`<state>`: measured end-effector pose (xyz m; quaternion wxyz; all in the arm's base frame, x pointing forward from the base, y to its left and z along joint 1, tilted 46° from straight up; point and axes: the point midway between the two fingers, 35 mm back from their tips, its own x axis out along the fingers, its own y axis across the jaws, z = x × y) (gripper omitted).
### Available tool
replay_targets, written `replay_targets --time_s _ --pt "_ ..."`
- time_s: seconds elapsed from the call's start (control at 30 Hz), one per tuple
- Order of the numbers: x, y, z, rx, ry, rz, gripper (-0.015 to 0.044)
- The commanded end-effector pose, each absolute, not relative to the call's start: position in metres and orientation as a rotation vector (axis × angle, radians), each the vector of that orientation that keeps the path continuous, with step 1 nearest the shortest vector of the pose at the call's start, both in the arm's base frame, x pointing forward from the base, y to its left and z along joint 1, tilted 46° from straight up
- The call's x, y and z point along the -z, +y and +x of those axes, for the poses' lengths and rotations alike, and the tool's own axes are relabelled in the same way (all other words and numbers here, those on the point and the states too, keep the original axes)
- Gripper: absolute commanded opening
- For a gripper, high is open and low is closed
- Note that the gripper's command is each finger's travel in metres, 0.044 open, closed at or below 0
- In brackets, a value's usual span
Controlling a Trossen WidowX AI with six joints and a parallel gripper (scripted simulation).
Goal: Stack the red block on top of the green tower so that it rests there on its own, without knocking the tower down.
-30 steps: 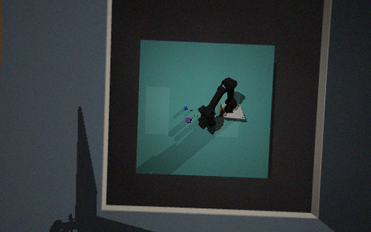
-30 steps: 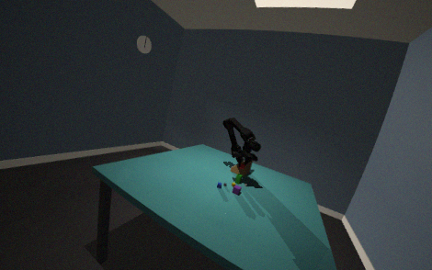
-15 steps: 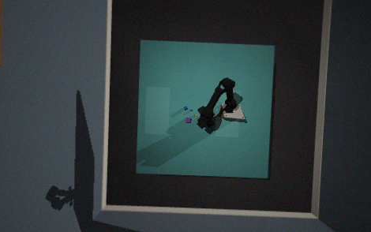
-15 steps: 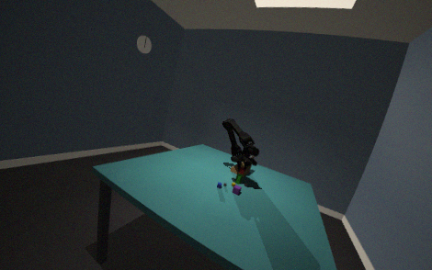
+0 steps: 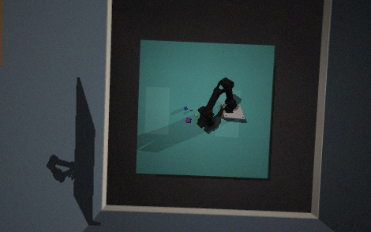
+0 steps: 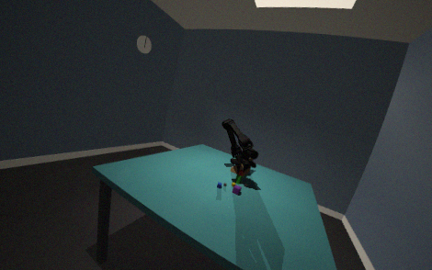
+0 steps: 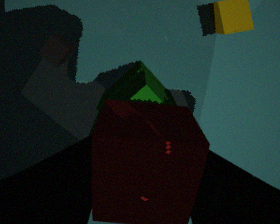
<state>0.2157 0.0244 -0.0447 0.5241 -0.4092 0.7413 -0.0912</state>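
My gripper [image 6: 241, 172] [image 7: 143, 149] is shut on the red block [image 7: 151, 160] [image 6: 241, 174], with a dark finger on each side of it. The green tower [image 7: 150, 95] [image 6: 239, 179] shows just past the far edge of the red block in the wrist view, its near part hidden by the block. In the exterior view the red block appears right above the tower. Whether the two touch cannot be told. In the top view the arm hides the tower.
A yellow block [image 5: 196, 115] [image 6: 233, 184] [image 7: 236, 17] lies near the tower. A purple block [image 5: 188, 120] [image 6: 237, 189], a blue block [image 5: 185, 108] [image 6: 219, 185] and a tiny brownish thing [image 5: 191, 110] [image 6: 225, 185] are farther out. A pale slab [image 5: 236, 114] is by the arm's base.
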Motion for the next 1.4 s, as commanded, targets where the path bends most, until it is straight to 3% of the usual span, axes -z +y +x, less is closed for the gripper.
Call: replay_targets --time_s 0.0,0.8,1.37 --pt "0.0449 0.0229 0.2146 0.217 1.776 -0.990 0.0000" --pt "0.0429 0.0254 0.2154 0.216 1.776 -0.989 0.0000" --pt "0.0454 0.0234 0.2147 0.217 1.776 -0.984 0.0440"
